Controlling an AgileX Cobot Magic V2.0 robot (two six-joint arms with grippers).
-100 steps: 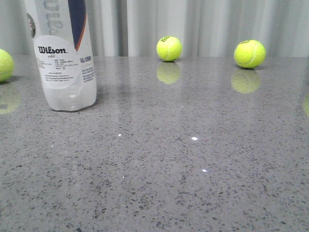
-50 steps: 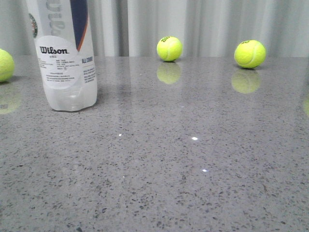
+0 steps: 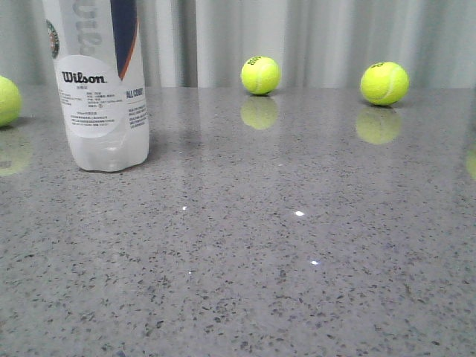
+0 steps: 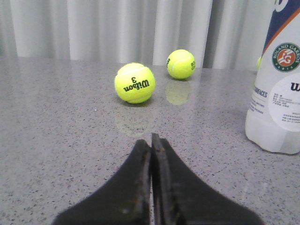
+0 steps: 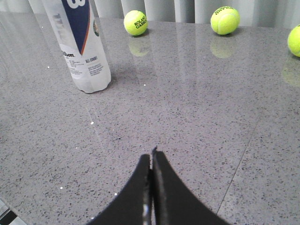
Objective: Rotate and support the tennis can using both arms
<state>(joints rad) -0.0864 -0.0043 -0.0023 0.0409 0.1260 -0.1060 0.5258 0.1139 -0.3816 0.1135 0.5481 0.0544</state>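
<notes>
The tennis can (image 3: pixel 100 82) stands upright on the grey speckled table at the far left, its top cut off by the frame. It has a white Wilson label, a navy panel and an orange stripe. It also shows in the left wrist view (image 4: pixel 277 89) with the round Roland Garros logo, and in the right wrist view (image 5: pixel 79 44). My left gripper (image 4: pixel 151 140) is shut and empty, low over the table, apart from the can. My right gripper (image 5: pixel 152 157) is shut and empty, well short of the can. Neither gripper shows in the front view.
Yellow-green tennis balls lie at the back of the table: one in the middle (image 3: pixel 260 74), one at the right (image 3: pixel 384 82), one at the left edge (image 3: pixel 7 100). Two balls (image 4: pixel 135 83) (image 4: pixel 181 64) lie ahead of the left gripper. A pleated curtain closes the back.
The can has shifted slightly to the right and turned a little, its label now facing more this way. The balls have not moved.
</notes>
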